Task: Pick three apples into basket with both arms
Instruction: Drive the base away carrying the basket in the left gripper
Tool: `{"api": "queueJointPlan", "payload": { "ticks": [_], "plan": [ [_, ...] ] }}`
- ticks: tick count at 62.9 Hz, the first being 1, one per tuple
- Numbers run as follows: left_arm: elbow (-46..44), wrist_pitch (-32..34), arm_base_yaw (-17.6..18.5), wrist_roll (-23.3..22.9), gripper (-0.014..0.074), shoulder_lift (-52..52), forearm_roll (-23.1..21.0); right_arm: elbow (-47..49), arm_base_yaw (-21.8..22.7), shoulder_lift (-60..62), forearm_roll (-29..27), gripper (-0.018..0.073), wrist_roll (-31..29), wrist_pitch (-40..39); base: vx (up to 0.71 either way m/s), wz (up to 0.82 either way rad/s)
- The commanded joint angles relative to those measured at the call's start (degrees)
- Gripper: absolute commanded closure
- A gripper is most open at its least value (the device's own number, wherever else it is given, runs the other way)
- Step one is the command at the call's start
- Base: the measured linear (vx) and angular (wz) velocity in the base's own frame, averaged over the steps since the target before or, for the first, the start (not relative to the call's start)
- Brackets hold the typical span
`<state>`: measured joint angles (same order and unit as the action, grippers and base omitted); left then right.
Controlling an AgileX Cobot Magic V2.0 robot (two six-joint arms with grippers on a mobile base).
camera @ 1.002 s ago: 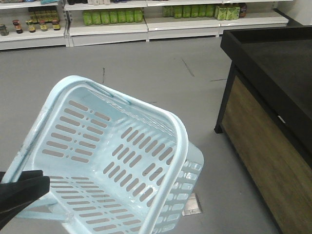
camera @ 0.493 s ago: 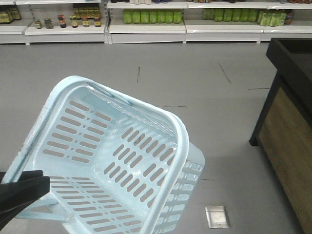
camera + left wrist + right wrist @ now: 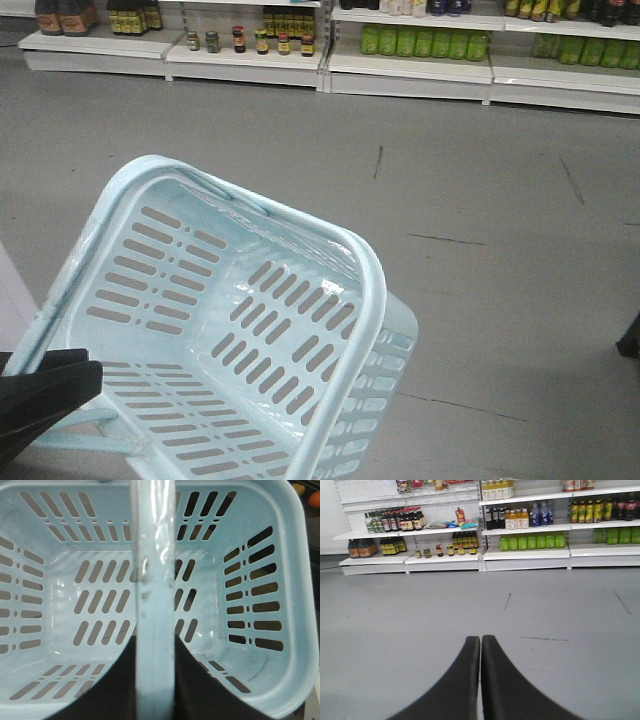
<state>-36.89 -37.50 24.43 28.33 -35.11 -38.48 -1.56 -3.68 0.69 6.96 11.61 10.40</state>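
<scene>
The pale blue basket [image 3: 375,290] hangs tilted above the grey floor, empty inside. My left gripper [image 3: 45,395] is at the lower left of the front view, shut on the basket's loop handle [image 3: 152,555]. In the left wrist view my left gripper [image 3: 155,680] has a black finger on each side of that handle, over the basket's slotted wall [image 3: 250,580]. My right gripper [image 3: 480,640] is shut with nothing in it and points over bare floor. No apples are in view.
White store shelves [image 3: 410,45] with jars and green bottles line the back wall, also facing the right wrist as shelves [image 3: 520,525]. A dark object [image 3: 630,340] shows at the right edge. An orange fruit [image 3: 315,500] shows beyond the basket rim.
The whole view has swung left: the black-topped wooden counter slid out of frame on the right and the shelves shifted right. Basket and left gripper keep the same place in frame.
</scene>
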Motion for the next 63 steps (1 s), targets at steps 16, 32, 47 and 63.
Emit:
{"api": "queueJointPlan", "payload": {
  "ticks": [16,32,47,63],
  "plan": [
    [-1.7,4.8,0.2,-0.2,0.0603,0.1,-2.7,-0.8,0.4,0.7,0.7,0.0566,0.0,-4.4,0.16,0.29],
    [-1.7,4.8,0.2,-0.2,0.0603,0.1,-2.7,-0.8,0.4,0.7,0.7,0.0566,0.0,-4.4,0.18,0.10],
    [-1.7,4.8,0.2,-0.2,0.0603,0.1,-2.7,-0.8,0.4,0.7,0.7,0.0566,0.0,-4.4,0.21,-0.08],
    [-1.7,4.8,0.2,-0.2,0.0603,0.1,-2.7,-0.8,0.4,0.7,0.7,0.0566,0.0,-4.4,0.23,-0.19]
  ]
}}
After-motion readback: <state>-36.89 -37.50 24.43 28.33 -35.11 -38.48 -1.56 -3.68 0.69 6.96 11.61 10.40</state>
